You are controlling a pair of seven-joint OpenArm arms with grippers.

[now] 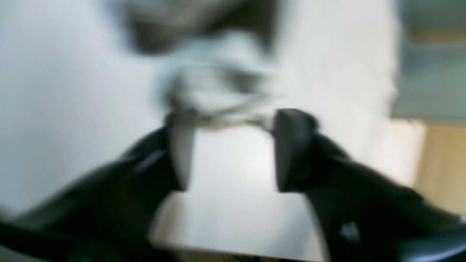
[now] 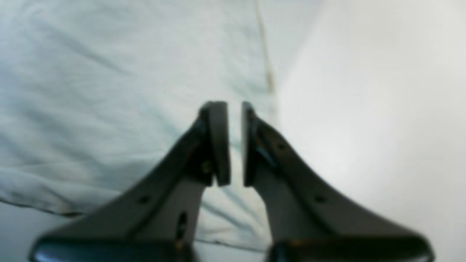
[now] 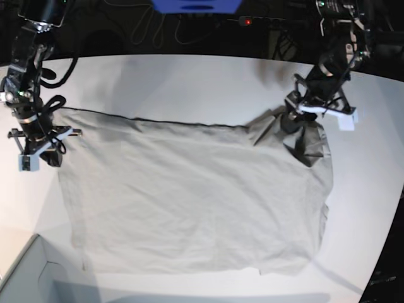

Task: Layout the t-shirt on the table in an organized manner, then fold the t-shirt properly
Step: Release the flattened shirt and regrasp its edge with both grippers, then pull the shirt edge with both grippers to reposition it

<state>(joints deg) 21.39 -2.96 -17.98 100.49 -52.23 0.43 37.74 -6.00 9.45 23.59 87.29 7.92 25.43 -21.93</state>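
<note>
The light grey-beige t-shirt (image 3: 189, 196) lies spread across the white table (image 3: 189, 82), its far right corner bunched up. My left gripper (image 3: 295, 120) is at that bunch. In the blurred left wrist view its fingers stand apart (image 1: 233, 120), a thin fabric edge (image 1: 225, 122) spans the tips, and more crumpled cloth lies beyond. My right gripper (image 3: 50, 142) is at the shirt's far left corner. In the right wrist view its pads nearly touch (image 2: 235, 107) over the shirt (image 2: 91, 91), close to the edge by bare table (image 2: 382, 109). Whether cloth is pinched there is unclear.
A grey box corner (image 3: 25, 278) sits at the front left of the table. Cables and a blue object (image 3: 196, 5) lie behind the curved far edge. The table's right edge (image 3: 394, 189) runs close to the shirt's sleeve side.
</note>
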